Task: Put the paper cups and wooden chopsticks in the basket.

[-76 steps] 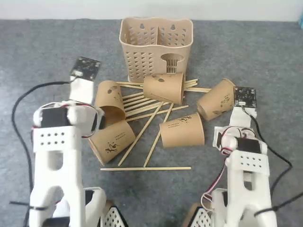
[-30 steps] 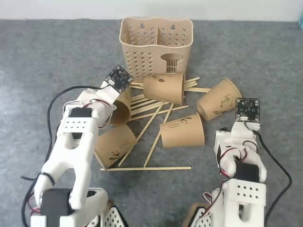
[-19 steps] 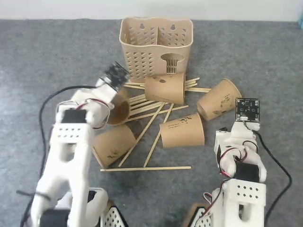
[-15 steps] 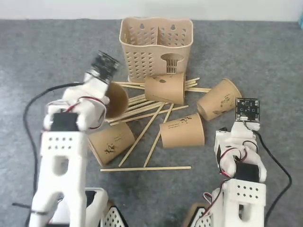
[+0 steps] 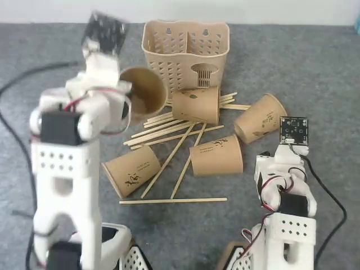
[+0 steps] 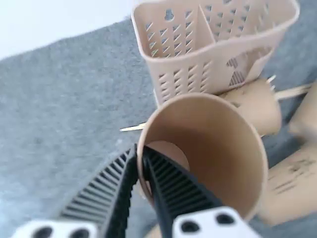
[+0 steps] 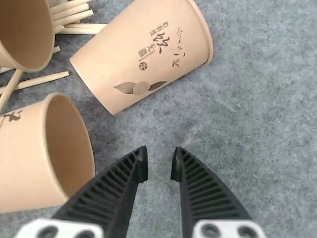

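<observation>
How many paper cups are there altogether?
5: held cup in the left claw beside the basket; front cup before the basket; right cup near the right claw; middle cup and near cup among the chopsticks. Arms may hide more.

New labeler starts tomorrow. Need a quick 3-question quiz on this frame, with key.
1. True or false: the left tool is shut on the rim of a paper cup, one finger inside and one outside.
2. Where do the wooden chopsticks lie? A: in the basket. B: on the grey mat. C: in the right tool.
3. Fill in: the right tool hangs over the grey mat with its jaws ___ and nothing between them.

Key: 1 true; 2 B; 3 open.
</observation>
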Motion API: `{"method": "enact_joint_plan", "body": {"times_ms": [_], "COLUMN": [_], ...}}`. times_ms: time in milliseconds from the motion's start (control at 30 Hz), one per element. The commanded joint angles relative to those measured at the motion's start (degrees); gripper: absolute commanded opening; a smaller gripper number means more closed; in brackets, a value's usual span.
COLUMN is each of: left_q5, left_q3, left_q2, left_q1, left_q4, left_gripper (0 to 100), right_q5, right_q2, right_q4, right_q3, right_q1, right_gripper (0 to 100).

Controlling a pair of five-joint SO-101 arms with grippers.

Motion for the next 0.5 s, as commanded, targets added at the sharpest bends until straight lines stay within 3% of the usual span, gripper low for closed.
{"method": "enact_joint_plan", "body": {"times_ms": [0, 233, 467], "left_q5": [5.45, 10.64, 18.11], "left_q3": [-18.51, -49.36, -70.37], "left_q2": [9.14, 26.02, 40.35], "left_q1": [2.73, 8.62, 11.34], "left_q4": [4.04, 9.32, 6.33], "left_gripper": [1, 1, 1], "right_q5": [0.53, 0.88, 0.97], "right_q2": [-0.66, -0.57, -0.57], "right_q4": [-1.27, -1.19, -1.19], "right_q3": [0.09, 0.53, 0.53], "right_q1": [-0.04, -1.98, -1.98], "right_gripper": [10.2, 10.2, 10.2]}}
